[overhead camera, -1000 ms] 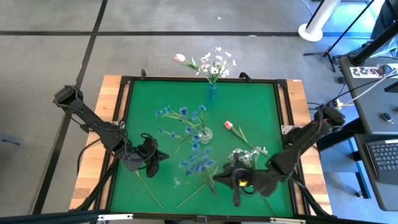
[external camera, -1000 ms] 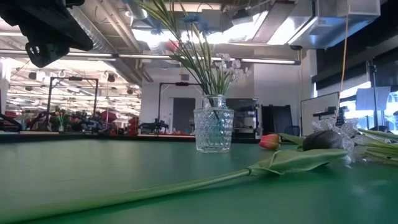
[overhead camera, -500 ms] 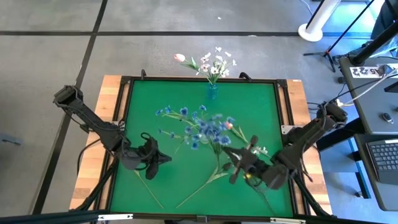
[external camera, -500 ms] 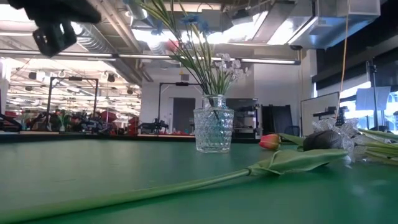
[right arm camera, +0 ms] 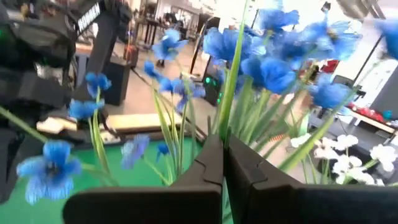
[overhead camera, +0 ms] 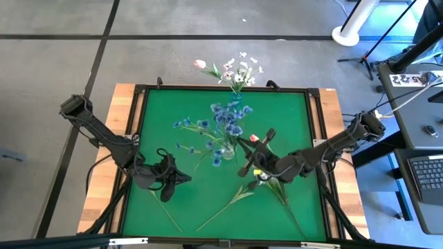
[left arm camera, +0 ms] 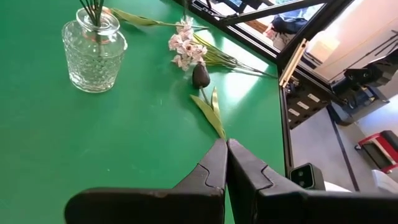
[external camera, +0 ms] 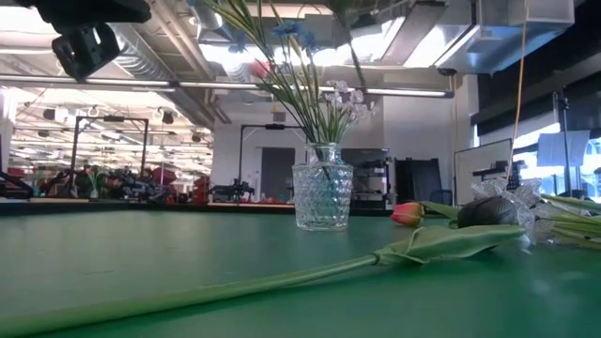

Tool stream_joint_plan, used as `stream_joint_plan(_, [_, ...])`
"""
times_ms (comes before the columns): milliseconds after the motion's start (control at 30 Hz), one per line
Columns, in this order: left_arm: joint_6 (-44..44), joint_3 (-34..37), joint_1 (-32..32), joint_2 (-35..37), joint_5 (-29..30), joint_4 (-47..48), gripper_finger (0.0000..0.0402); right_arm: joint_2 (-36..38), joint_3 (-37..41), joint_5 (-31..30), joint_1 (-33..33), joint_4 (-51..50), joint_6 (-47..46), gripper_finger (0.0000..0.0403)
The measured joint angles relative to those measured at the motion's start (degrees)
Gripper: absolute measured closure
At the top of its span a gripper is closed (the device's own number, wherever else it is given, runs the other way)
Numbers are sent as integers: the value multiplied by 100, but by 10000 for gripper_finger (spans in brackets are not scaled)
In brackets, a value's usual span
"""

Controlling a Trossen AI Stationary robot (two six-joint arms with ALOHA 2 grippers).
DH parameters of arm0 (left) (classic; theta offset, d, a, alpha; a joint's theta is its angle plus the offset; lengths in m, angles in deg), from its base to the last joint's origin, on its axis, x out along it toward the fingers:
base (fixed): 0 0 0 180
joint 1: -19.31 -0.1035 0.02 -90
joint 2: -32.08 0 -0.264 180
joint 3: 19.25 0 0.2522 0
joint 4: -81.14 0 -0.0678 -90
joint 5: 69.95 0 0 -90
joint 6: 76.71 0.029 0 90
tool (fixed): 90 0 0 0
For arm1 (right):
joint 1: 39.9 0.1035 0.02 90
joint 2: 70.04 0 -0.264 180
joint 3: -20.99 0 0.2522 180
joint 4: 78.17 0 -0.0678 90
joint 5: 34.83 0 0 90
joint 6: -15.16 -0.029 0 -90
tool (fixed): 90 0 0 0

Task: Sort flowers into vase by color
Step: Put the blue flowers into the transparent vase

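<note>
**Blue spray lifted off the surface and headed for the glass vase**

Progress on the sorting: a second ago the right gripper [overhead camera: 255,160] was already high above the green surface [overhead camera: 166,117], shut on a spray of blue blossoms [overhead camera: 228,119] well short of the clear glass vase [overhead camera: 226,149]. Now the robot has that stem up in the air, and its blue heads hang just beyond the glass vase, between it and the small blue vase [overhead camera: 236,102] at the far edge. The right fingers [right arm camera: 208,168] are pinched shut on the green stalk, with blue flowers filling the wrist view in front of them.

The glass vase already holds other blue stems, so this one looks bound for the same bunch, which fits sorting by color. The stalk's lower end still has to be brought over the vase mouth and lowered in, and the stems already fanning out of it could get in the way.

Left gripper [overhead camera: 166,177] waits to the left of the glass vase, fingers closed on nothing.

Still lying on the surface to the right of the glass vase: a pink tulip [external camera: 407,214], a near-black tulip [left arm camera: 200,75] and a white spray [left arm camera: 185,46]. The blue vase holds white blossoms [overhead camera: 242,71] plus another pink tulip [overhead camera: 200,63], so plenty is left to sort.
</note>
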Motion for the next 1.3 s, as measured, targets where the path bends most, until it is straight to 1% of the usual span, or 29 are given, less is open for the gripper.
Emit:
stream_joint_plan(100, [1,0,14,-1,-9,23,401,0,246,86,3,803,418,402])
stream_joint_plan(267, [2,0,37,0,-9,43,401,77,1095,121,10,2515,1010,402])
stream_joint_plan(400, [2,0,37,0,1,43,401,175,1928,553,-172,4167,1277,402])
stream_joint_plan(500, [2,0,37,0,59,43,401,175,2478,944,-407,5322,1293,402])
stream_joint_plan(567, [2,0,37,-2,84,43,401,187,2728,1162,-595,5726,1264,402])
stream_joint_plan(667, [2,0,37,0,118,43,401,186,2940,1234,-838,5732,1030,402])
stream_joint_plan(800, [2,0,37,0,118,43,401,186,3018,1341,-1001,5732,951,402])
stream_joint_plan(967, [4,0,37,0,118,43,401,186,3018,1342,-1004,5712,1169,402])
stream_joint_plan(1100, [105,0,37,0,122,45,401,186,3018,1345,-1004,5379,1169,402])
stream_joint_plan(1233, [138,0,37,0,122,43,401,186,3018,1538,-1007,5319,1173,402])
stream_joint_plan(1300, [138,0,37,0,125,43,401,186,3019,1540,-1006,5320,1251,402])
